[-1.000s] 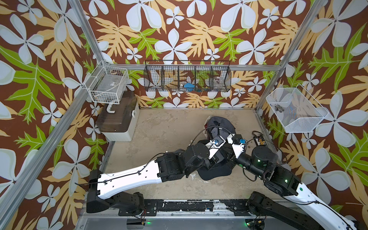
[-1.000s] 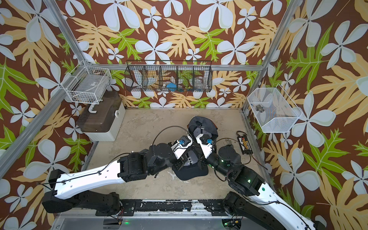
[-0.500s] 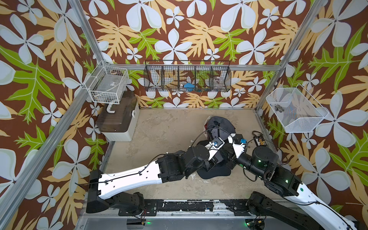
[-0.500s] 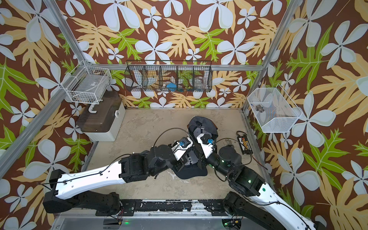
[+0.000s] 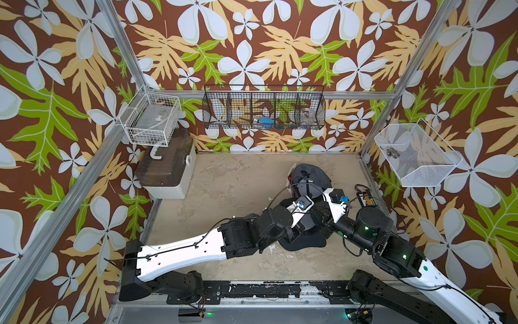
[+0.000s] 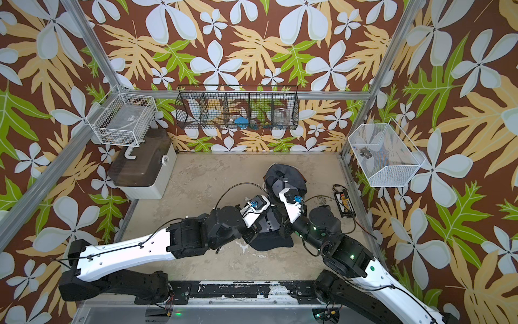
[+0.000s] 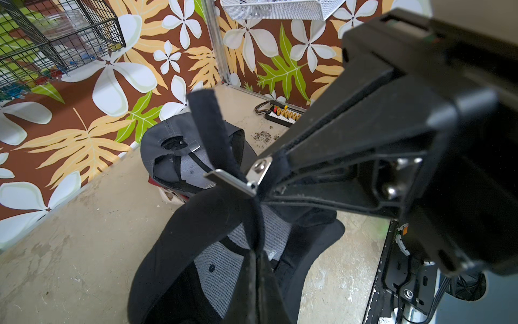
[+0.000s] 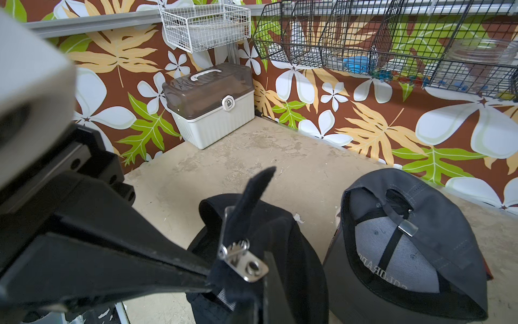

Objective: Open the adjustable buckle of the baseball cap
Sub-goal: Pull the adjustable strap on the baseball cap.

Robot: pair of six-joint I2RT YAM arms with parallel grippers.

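The black cap (image 5: 305,241) hung in the air above the near right of the surface (image 5: 238,182), its strap (image 7: 207,126) raised between the left pincer (image 8: 208,276) and right pincer (image 7: 269,182), both clamped shut on it beside the metal buckle (image 7: 234,179), likely to brace it for opening.

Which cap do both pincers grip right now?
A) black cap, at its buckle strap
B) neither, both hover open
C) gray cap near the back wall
A: the left pincer and right pincer are shut on the strap of the black cap beside its metal buckle; the gray cap lies untouched.
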